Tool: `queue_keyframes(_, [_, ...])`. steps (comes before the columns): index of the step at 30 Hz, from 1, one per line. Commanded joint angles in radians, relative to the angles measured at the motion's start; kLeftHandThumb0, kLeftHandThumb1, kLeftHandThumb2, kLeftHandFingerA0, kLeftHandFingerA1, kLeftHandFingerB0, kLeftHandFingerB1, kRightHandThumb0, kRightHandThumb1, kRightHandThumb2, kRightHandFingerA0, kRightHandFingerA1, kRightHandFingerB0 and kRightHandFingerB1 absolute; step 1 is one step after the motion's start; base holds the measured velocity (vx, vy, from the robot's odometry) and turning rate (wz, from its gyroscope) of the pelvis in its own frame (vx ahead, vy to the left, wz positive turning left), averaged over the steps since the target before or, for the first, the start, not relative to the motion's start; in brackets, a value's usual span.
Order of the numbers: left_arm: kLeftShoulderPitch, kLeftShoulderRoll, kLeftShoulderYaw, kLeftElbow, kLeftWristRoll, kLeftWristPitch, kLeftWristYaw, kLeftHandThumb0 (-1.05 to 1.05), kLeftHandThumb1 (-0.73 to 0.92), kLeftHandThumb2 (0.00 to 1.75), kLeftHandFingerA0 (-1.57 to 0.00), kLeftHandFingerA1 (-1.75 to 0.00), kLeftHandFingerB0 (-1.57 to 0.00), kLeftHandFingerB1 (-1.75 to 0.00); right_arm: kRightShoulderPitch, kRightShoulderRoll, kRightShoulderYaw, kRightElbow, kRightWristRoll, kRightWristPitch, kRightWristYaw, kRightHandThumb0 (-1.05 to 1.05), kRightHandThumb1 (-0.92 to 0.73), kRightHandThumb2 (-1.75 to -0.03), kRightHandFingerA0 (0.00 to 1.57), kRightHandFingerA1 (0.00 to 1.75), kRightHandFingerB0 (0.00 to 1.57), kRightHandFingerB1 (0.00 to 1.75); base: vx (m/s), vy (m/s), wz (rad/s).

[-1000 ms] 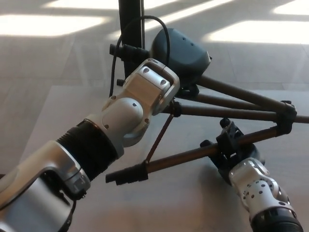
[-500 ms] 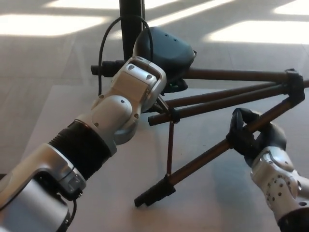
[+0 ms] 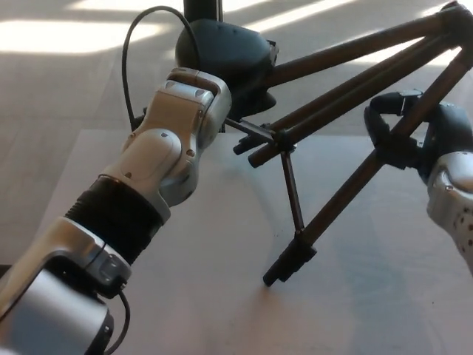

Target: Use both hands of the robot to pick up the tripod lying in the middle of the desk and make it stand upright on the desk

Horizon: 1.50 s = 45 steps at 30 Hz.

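Observation:
The dark brown tripod [image 3: 347, 96] is lifted off the grey desk [image 3: 222, 296] and tilted, its legs spread and rising toward the upper right. One leg slants down, and its black foot [image 3: 284, 265] touches the desk. My left hand [image 3: 222, 52] is shut on another tripod leg, near its foot, at the top middle. My right hand [image 3: 406, 137] is shut on the down-slanting leg at the right edge. A thin brace [image 3: 290, 188] links that leg to the central hub.
A black cable [image 3: 140, 44] loops up from my left wrist. A dark vertical pole [image 3: 203, 9] stands behind the desk. Beyond the desk's far edge lies a pale floor with bright light patches.
Both hands have raised and swung the tripod. The legs have risen toward the upper right, the low foot has moved right on the desk, and my left hand has shifted up and left.

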Motion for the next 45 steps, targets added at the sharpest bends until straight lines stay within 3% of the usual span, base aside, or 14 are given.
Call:
queue_keyframes(1, [0.056,-0.081,0.111,-0.016,-0.110,0.069,0.132,-0.17,0.60,0.88,-0.90,-1.23,-0.82,-1.08,-0.222,-0.193,0.097,0.113,-0.197,-0.285,0.529,-1.05,-0.59,-1.16,1.10,1.41,0.73,1.00,0.00,0.000,0.00])
queue_keyframes(3, [0.078,-0.096,0.124,-0.032,-0.117,0.095,0.125,-0.17,0.59,0.87,-0.87,-1.21,-0.78,-1.02,-0.245,-0.170,0.059,0.079,-0.114,-0.138,0.526,-0.71,-0.74,-0.66,0.84,1.46,0.61,0.95,0.00,0.000,0.00])
queue_keyframes(5, [0.103,-0.108,0.134,-0.051,-0.119,0.107,0.128,-0.17,0.58,0.89,-0.88,-1.29,-0.78,-1.09,-0.342,-0.205,0.265,-0.001,-0.343,0.110,0.360,-0.54,-0.68,-0.73,0.72,1.44,0.59,1.01,0.00,0.000,0.00])
queue_keyframes(8, [0.148,-0.132,0.159,-0.080,-0.128,0.138,0.121,-0.18,0.62,0.93,-0.88,-1.56,-0.78,-1.31,-0.280,-0.209,0.157,0.060,-0.197,-0.266,0.644,-0.75,-0.85,-0.65,0.50,1.23,0.52,0.98,0.00,0.000,0.00])
queue_keyframes(13, [0.203,-0.164,0.220,-0.124,-0.155,0.170,0.142,-0.19,0.60,0.88,-0.88,-1.75,-0.68,-1.59,-0.531,-0.147,0.395,0.066,-0.412,0.222,0.406,-0.50,-0.80,-0.62,0.37,1.20,0.43,0.92,0.00,0.000,0.00])
queue_keyframes(15, [0.221,-0.182,0.248,-0.133,-0.169,0.189,0.149,-0.20,0.57,0.94,-0.86,-1.75,-0.69,-1.56,-0.565,-0.196,0.535,0.079,-0.566,0.100,0.521,-0.41,-0.75,-1.04,0.32,1.31,0.41,0.95,0.00,0.000,0.00])
queue_keyframes(18, [0.263,-0.216,0.292,-0.157,-0.192,0.215,0.164,-0.19,0.57,1.13,-0.92,-1.75,-0.78,-1.39,-0.496,-0.211,0.509,-0.001,-0.554,0.068,0.421,-0.57,-0.64,-0.73,0.66,1.40,0.65,1.12,0.00,0.000,0.00])
queue_keyframes(19, [0.264,-0.216,0.293,-0.159,-0.190,0.220,0.157,-0.19,0.58,1.14,-0.92,-1.74,-0.79,-1.38,-0.450,-0.178,0.393,-0.006,-0.414,0.010,0.436,-0.54,-0.73,-1.17,0.46,1.47,0.47,1.08,0.00,0.000,0.00])
queue_keyframes(25, [0.269,-0.216,0.322,-0.187,-0.180,0.224,0.145,-0.19,0.50,1.05,-0.93,-1.63,-0.86,-1.31,-0.373,-0.121,0.201,-0.011,-0.231,-0.086,0.472,-0.54,-0.73,-1.17,0.46,1.47,0.47,1.08,0.00,0.000,0.00])
queue_keyframes(26, [0.272,-0.216,0.332,-0.186,-0.189,0.208,0.161,-0.16,0.57,1.08,-0.88,-1.75,-0.65,-1.66,-0.662,-0.178,0.574,0.112,-0.590,0.213,0.601,-0.45,-0.67,-0.80,0.50,1.09,0.56,0.73,0.00,0.000,0.00])
queue_keyframes(27, [0.277,-0.214,0.334,-0.186,-0.191,0.194,0.170,-0.17,0.57,1.04,-0.87,-1.75,-0.66,-1.61,-0.563,-0.175,0.245,0.174,-0.220,0.085,0.768,-0.44,-0.67,-1.08,0.43,1.49,0.35,1.16,0.00,0.000,0.00])
queue_keyframes(29, [0.292,-0.219,0.334,-0.197,-0.188,0.199,0.175,-0.17,0.58,1.02,-0.86,-1.75,-0.71,-1.55,-0.641,-0.238,0.636,0.098,-0.755,0.023,0.516,-0.47,-0.67,-0.71,0.67,1.03,0.59,0.84,0.00,0.000,0.00])
queue_keyframes(44, [0.410,-0.252,0.341,-0.246,-0.180,0.228,0.183,-0.14,0.58,0.99,-0.83,-1.75,-0.69,-1.52,-0.672,-0.228,0.825,0.046,-0.957,-0.047,0.326,-0.31,-0.57,-0.96,0.91,1.74,0.72,1.47,0.00,0.000,0.00])
queue_keyframes(45, [0.423,-0.251,0.339,-0.249,-0.178,0.224,0.185,-0.14,0.48,1.02,-1.18,-1.31,-0.88,-1.02,-0.678,-0.232,0.855,0.047,-0.986,-0.046,0.330,-0.36,-0.60,-0.87,0.94,1.74,0.76,1.48,0.00,0.000,0.00])
